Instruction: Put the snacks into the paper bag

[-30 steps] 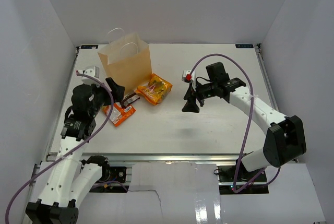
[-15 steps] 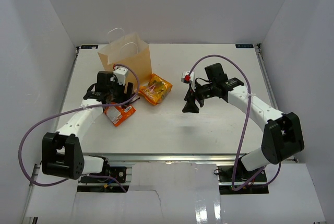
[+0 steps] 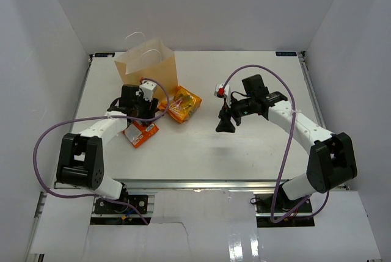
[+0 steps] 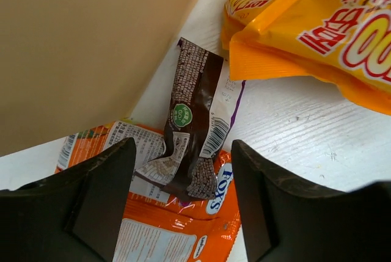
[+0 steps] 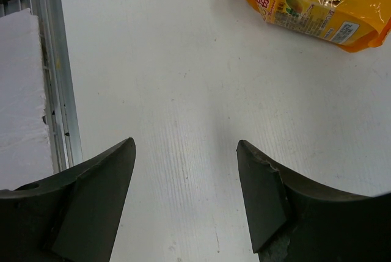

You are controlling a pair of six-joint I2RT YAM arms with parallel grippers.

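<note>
"FOX'S" on orange packet (image 4: 177,234); large red "00" on yellow packet (image 4: 317,24); remaining print illegible.

The left arm (image 3: 98,131) stretches low from the lower left of the frame toward centre-left, with the left gripper (image 3: 146,114) angled down and its jaws parted. At centre-right, the right arm (image 3: 299,124) arches inward, the right gripper (image 3: 225,123) hanging with its jaws wide apart.

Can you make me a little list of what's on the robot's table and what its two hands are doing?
bag: paper bag, upright, back left
left gripper: open, above a brown packet
partly under brown packet: orange packet
right of bag: yellow-orange packet
right gripper: open, over bare table, holding nothing
</note>
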